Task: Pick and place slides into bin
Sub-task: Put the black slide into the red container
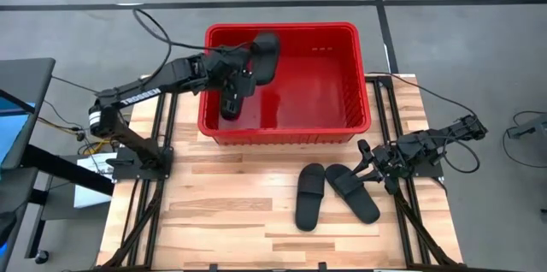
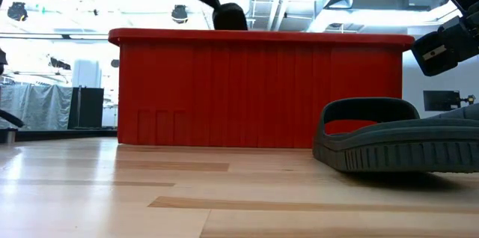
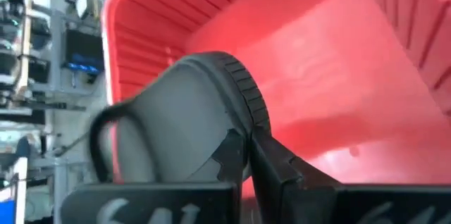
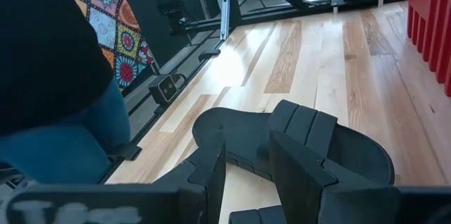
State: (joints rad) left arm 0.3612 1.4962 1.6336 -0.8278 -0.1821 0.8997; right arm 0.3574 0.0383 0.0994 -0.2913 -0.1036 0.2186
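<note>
My left gripper (image 1: pixel 242 71) is over the far left part of the red bin (image 1: pixel 359 75), shut on a black slide (image 1: pixel 266 53). In the low view that slide (image 2: pixel 230 17) shows just above the bin's rim (image 2: pixel 262 37). I cannot tell whether anything, such as a slide, lies under the gripper inside the bin. Two more slides (image 1: pixel 309 197) (image 1: pixel 352 192) lie soles down on the table in front of the bin. My right gripper (image 1: pixel 369 162) waits open at the table's right, just short of the nearer slide (image 4: pixel 303 139). My left gripper pinches the slide at its edge (image 3: pixel 243 136), between the two fingers (image 3: pixel 282 171), close to the rounded end (image 3: pixel 211 62). The slide sticks out ahead of the fingers toward the bin's far wall. It is lifted clear, above the bin floor (image 3: pixel 338 76).
The bin takes up the table's far middle, with its ribbed walls (image 2: pixel 262 96) standing high. Bare wooden tabletop (image 1: pixel 222 212) lies in front of it at the left. A person in a dark top and blue jeans (image 4: pixel 49 90) stands beside the table near my right arm.
</note>
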